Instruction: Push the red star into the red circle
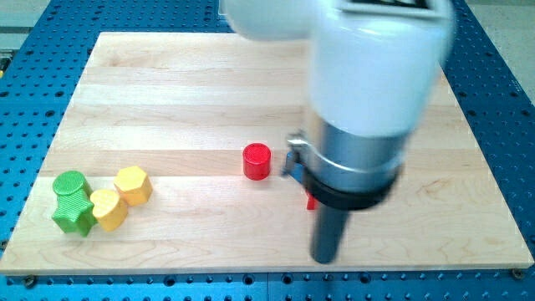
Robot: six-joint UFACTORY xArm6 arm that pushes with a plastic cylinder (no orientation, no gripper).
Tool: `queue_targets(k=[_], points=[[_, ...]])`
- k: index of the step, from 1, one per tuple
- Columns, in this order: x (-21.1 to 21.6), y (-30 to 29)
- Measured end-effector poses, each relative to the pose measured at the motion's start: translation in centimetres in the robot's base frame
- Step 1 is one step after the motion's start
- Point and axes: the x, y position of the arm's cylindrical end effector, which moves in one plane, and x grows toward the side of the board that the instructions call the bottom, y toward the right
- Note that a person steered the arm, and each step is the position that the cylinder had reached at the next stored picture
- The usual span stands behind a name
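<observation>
The red circle (257, 161), a short red cylinder, stands near the middle of the wooden board (167, 92). Only a small red sliver (310, 201) shows to its lower right, behind the rod; it may be the red star, but its shape is hidden. The large white and grey arm fills the view's upper right. My tip (324, 258) is at the bottom of the dark rod, below and right of the red circle and just below the red sliver.
A blue block (292, 165) peeks out from behind the arm, right of the red circle. At the lower left sit a green circle (71, 183), a green star (73, 214), a yellow heart (108, 209) and a yellow hexagon (133, 184).
</observation>
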Motion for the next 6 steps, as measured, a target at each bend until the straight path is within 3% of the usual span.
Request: queue_targets(k=[1, 3, 6], points=[[-0.5, 3.3], [-10.6, -0.6], [-11.6, -6.3]])
